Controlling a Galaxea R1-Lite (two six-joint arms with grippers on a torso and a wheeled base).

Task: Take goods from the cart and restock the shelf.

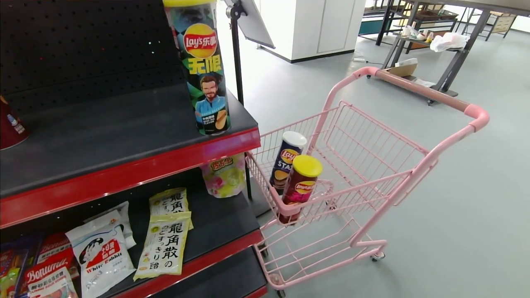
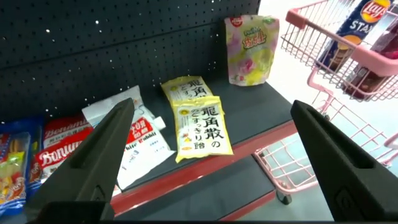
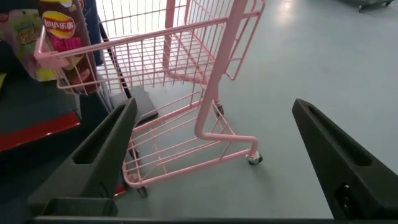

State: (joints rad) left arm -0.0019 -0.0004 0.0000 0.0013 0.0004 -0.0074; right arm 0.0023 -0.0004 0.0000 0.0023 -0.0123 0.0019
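Note:
A pink wire cart [image 1: 426,93] stands to the right of the shelf. In its front corner stand two chip cans: a dark blue one with a white lid [image 1: 287,159] and a maroon one with a yellow lid [image 1: 299,186]. On the shelf's upper board [image 1: 103,136] a tall green and black chip can [image 1: 205,70] stands upright near the right end. My left gripper [image 2: 211,168] hangs open before the lower shelf, with nothing between its fingers. My right gripper [image 3: 214,168] is open over the floor beside the cart [image 3: 211,81], the maroon can [image 3: 65,43] beyond it.
The lower board [image 1: 219,215] holds yellow candy bags [image 1: 165,244], a white bag [image 1: 103,256] and red packs at the left. A pastel bag [image 1: 223,176] stands at its right end. A red can [image 1: 10,124] sits at the upper board's left edge. Open grey floor lies right of the cart.

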